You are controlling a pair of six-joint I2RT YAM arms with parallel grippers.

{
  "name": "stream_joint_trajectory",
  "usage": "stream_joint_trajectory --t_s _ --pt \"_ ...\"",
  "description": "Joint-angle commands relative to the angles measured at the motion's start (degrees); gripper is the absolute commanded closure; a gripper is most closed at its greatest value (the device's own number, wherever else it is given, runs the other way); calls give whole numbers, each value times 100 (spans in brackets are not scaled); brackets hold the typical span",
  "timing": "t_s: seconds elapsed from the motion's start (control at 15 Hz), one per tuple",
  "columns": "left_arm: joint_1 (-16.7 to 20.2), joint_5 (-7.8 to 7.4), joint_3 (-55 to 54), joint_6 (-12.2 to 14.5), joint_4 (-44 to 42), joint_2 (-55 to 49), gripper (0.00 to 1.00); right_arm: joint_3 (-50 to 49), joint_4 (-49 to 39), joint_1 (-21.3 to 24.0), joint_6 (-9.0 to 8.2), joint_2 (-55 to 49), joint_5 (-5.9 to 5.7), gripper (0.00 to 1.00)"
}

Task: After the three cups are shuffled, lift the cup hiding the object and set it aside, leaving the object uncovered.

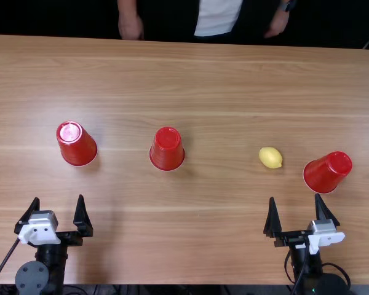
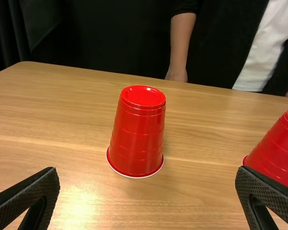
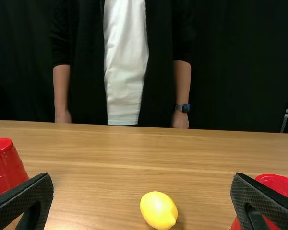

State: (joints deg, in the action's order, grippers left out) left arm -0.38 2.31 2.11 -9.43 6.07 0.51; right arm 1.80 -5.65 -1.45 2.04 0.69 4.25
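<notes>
Near edge, L side: L gripper [image 1: 58, 200]. 2 flat blk fingers spread wide apart, nothing betw. them, tips aimed at far edge. Sits low over table [image 1: 234, 80], short of the cup row. Wrist view: textured pads [image 2: 45, 184] either side, with one red cup standing mouth down on the wood betw. them.

Near edge, R side: R gripper [image 1: 295, 200]. Fingers likewise wide apart, holding nothing, tips aimed at far edge.

Row approx. mid-table, L to R:
1. L cup [image 1: 77, 144]: red plastic, mouth down, pale rim on wood, glare on its upturned base. Straight ahead of L gripper.
2. mid cup [image 1: 166, 149]: red, mouth down, upright. Well apart from L cup, off to the R of L gripper's line.
3. lemon [image 1: 270, 157]: small, yellow, lying bare on table, no cup over it. Betw. mid cup and R cup [image 1: 327, 172], nearer the latter, not touching. Ahead of R gripper's L finger.
4. R cup: red, mouth down, just beside lemon. Stands a bit closer to near edge than the other 2 cups, ahead of R gripper's R finger.

Surface: light brown wood, grain running L–R.
</notes>
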Motion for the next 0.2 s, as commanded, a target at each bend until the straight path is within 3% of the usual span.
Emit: stream_joint_trajectory --t_s 0.0,0.13 --pt "-50 -30 -211 -48 26 -51 0 -75 -41 49 17 -69 -45 0" --pt "-50 -30 -211 -48 26 -51 0 -75 -41 49 17 -69 -56 0"
